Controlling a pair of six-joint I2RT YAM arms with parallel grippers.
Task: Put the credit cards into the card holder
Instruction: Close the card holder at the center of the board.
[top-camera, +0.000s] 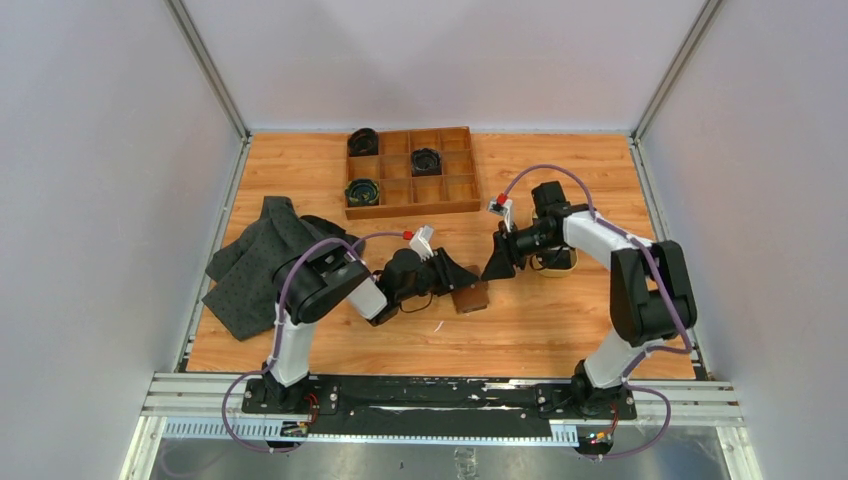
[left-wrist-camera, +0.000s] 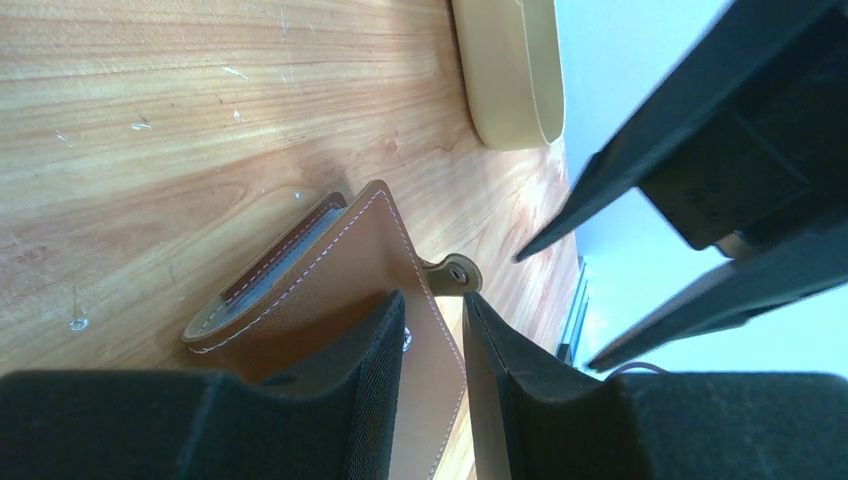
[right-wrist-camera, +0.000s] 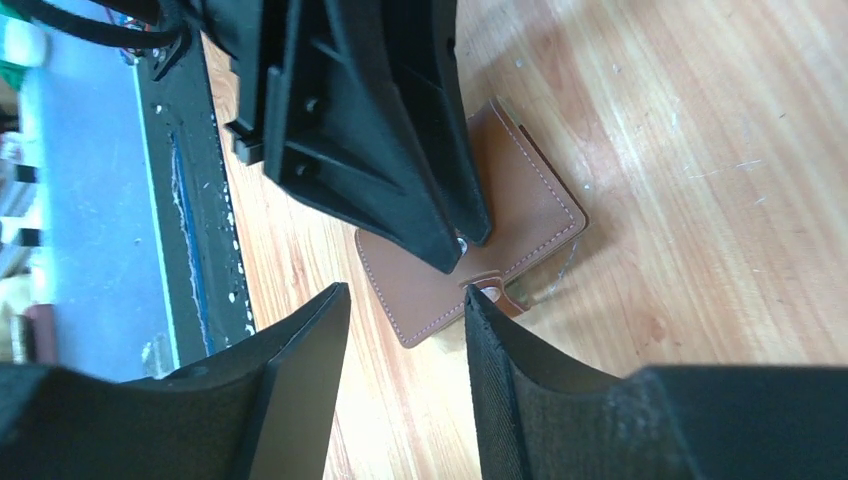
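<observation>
The card holder (left-wrist-camera: 330, 265), a brown leather wallet with white stitching, lies on the wooden table (top-camera: 560, 330) at mid-table (top-camera: 470, 298). Its snap tab (left-wrist-camera: 456, 275) hangs loose, and a pale blue sleeve edge (left-wrist-camera: 250, 290) shows under the cover. My left gripper (left-wrist-camera: 435, 298) rests its tips on the cover, jaws a narrow gap apart either side of the stud (right-wrist-camera: 462, 243). My right gripper (right-wrist-camera: 405, 292) stands open and empty just right of the wallet (right-wrist-camera: 530, 200), by the tab. No credit cards show plainly in any view.
A tan oval dish (top-camera: 556, 262) sits right behind the right gripper (top-camera: 497, 263). A wooden compartment tray (top-camera: 410, 170) with dark round items stands at the back. A dark grey cloth (top-camera: 255, 265) lies at the left. A small white scrap (top-camera: 437, 325) lies near the wallet.
</observation>
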